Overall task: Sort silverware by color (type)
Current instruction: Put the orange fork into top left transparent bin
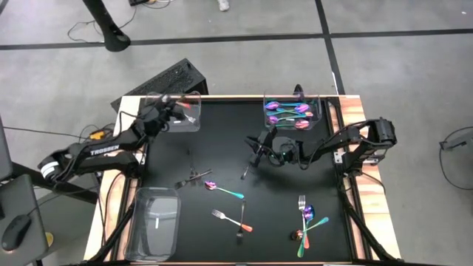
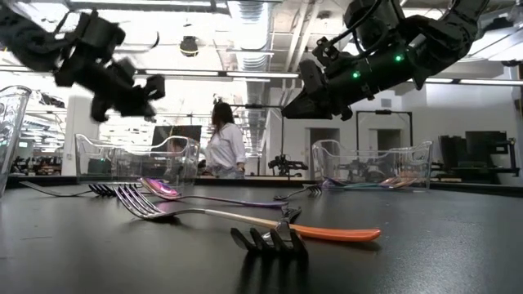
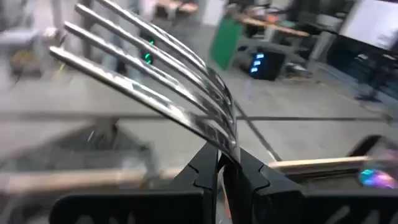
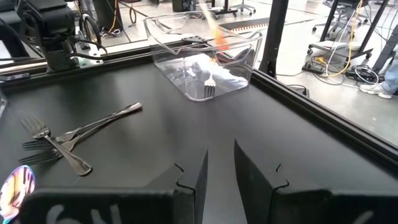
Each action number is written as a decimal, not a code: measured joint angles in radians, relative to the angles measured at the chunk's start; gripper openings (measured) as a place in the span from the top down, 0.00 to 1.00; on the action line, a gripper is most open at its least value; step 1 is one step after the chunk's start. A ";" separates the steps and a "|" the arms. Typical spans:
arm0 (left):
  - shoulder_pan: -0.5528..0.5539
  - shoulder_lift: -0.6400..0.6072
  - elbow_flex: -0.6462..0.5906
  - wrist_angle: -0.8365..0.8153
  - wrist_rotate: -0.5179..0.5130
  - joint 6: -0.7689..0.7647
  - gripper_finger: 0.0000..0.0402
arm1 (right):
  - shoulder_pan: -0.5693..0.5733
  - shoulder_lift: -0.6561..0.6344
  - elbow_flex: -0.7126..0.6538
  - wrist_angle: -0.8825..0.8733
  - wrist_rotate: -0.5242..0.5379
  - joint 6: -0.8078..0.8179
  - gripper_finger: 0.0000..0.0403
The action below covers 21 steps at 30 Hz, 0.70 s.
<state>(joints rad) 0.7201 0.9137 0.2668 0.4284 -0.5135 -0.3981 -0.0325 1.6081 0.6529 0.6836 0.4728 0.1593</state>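
Left gripper: the left gripper (image 3: 217,165) is clenched on a silver-tined fork (image 3: 149,74), held above the clear tray (image 1: 177,111) at the table's far left corner.
Right gripper: the right gripper (image 4: 219,163) hovers over the middle of the table with its fingers parted and nothing between them.
Open room: bare black table (image 1: 222,140) lies between the two arms; the near half is scattered with cutlery.
Silverware: iridescent spoons (image 1: 288,112) lie in the far right tray (image 1: 322,111); three dark forks (image 4: 74,134) lie crossed left of centre; an iridescent spoon (image 1: 222,189) and an orange-handled fork (image 1: 230,220) lie toward the near edge; more pieces cluster by the near right corner.
Near left corner: another clear tray (image 1: 155,222).
Room: grey floor, a person (image 2: 222,143) standing far behind the table.
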 joint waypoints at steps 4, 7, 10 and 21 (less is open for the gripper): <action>0.038 0.004 -0.069 0.037 0.030 -0.152 0.99 | 0.006 0.000 0.000 0.004 0.000 0.000 0.74; 0.051 0.004 -0.074 0.043 0.045 -0.193 0.97 | 0.009 0.000 0.000 0.005 -0.004 0.001 0.74; 0.053 0.004 -0.074 0.042 0.054 -0.217 0.91 | 0.012 0.000 0.000 0.011 -0.004 0.006 0.74; 0.053 0.004 -0.074 0.037 0.149 -0.193 0.56 | 0.020 0.000 0.000 0.009 -0.004 0.025 0.74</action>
<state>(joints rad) 0.7731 0.9176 0.1932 0.4654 -0.3640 -0.5915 -0.0128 1.6081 0.6529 0.6922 0.4690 0.1841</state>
